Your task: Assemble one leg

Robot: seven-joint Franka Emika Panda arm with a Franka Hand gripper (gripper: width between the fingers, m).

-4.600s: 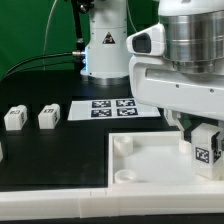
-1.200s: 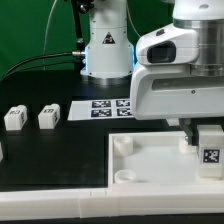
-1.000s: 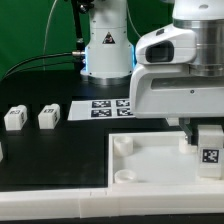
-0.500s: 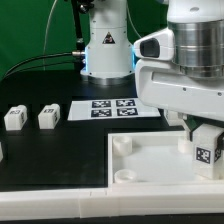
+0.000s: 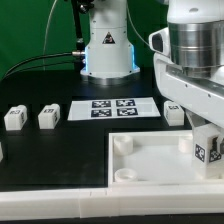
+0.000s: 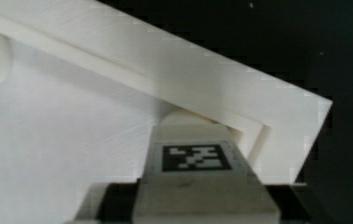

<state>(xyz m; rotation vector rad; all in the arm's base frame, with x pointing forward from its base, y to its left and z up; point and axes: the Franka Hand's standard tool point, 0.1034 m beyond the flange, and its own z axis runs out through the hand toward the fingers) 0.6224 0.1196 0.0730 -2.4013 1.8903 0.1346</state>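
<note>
My gripper [image 5: 203, 136] is shut on a leg [image 5: 207, 152], a small white square post with a black-and-white tag. It holds the leg upright over the near right corner of the large white panel [image 5: 152, 162] at the exterior view's right. In the wrist view the leg [image 6: 194, 150] stands between my dark fingers [image 6: 134, 197], with the gripper [image 6: 196, 197] above the panel's corner [image 6: 244, 100]. Whether the leg's foot sits in a socket is hidden. Two more legs [image 5: 14, 118] [image 5: 48, 116] lie at the exterior view's left.
The marker board [image 5: 110, 107] lies behind the panel, in front of the arm's base [image 5: 105, 50]. Round corner sockets [image 5: 123, 146] [image 5: 125, 177] show on the panel's left side. A further white part shows at the left edge [image 5: 1, 150].
My hand has turned about its upright axis with the leg in it. The leg's tag now faces a slightly different way. The leg stays over the same panel corner.
</note>
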